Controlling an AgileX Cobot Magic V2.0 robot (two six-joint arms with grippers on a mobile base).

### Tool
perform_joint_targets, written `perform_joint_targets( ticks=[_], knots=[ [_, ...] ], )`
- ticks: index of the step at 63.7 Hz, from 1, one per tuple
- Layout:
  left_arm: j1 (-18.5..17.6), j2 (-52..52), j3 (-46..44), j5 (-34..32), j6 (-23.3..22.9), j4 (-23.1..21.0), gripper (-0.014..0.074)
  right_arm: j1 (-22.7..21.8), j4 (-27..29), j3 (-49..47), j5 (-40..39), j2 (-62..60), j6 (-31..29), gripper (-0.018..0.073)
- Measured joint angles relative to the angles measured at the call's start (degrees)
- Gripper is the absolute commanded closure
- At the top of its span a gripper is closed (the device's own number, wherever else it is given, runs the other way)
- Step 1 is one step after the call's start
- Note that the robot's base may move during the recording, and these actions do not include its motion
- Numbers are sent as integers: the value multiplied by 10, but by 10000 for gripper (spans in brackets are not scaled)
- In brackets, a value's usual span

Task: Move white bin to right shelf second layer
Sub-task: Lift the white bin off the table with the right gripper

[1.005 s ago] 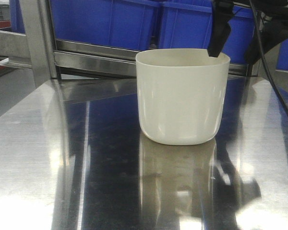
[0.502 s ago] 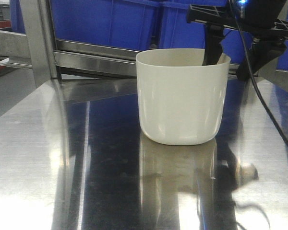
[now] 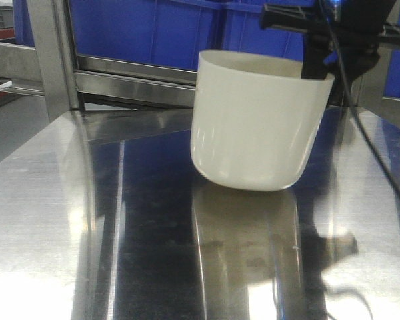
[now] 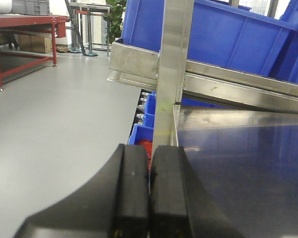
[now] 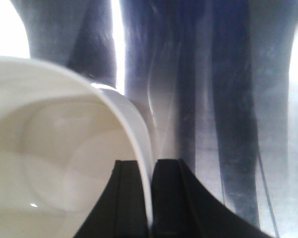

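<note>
The white bin (image 3: 253,127) is tilted, its left side raised and its base just off the shiny steel table (image 3: 87,233). My right gripper (image 3: 318,67) is shut on the bin's far right rim. In the right wrist view the gripper (image 5: 151,168) has one finger inside the bin (image 5: 54,163) and one outside its wall. My left gripper (image 4: 150,158) is shut and empty, low by the table's left edge. The right shelf second layer with rollers is out of view.
A steel rack rail (image 3: 133,83) and upright post (image 3: 50,53) stand behind the table, with blue crates (image 3: 160,30) on it. In the left wrist view the post (image 4: 171,74), blue crates (image 4: 238,34) and grey floor (image 4: 49,109) show.
My right gripper has come down onto the bin's rim and shut on it. The bin has since tipped and lifted slightly off the table.
</note>
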Motion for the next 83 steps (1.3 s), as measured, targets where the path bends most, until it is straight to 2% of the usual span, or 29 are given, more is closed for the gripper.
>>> perform_joint_targets(
  ticks=[15,27,36,42,66,83],
  knots=[
    [0,0,0,0,0,0,512,1,-32,-56,32,-28,-36,503],
    [0,0,0,0,0,0,512,3,-114,-59,51,-50,-61,504],
    [0,0,0,0,0,0,512,1,-183,-46,36,-72,-64,505],
    [0,0,0,0,0,0,512,-11,-192,-7,5,-100,-64,505],
    [0,0,0,0,0,0,512,-92,-192,243,-128,-264,-66,505],
    [0,0,0,0,0,0,512,-125,-190,321,-202,-359,-67,505]
  ],
)
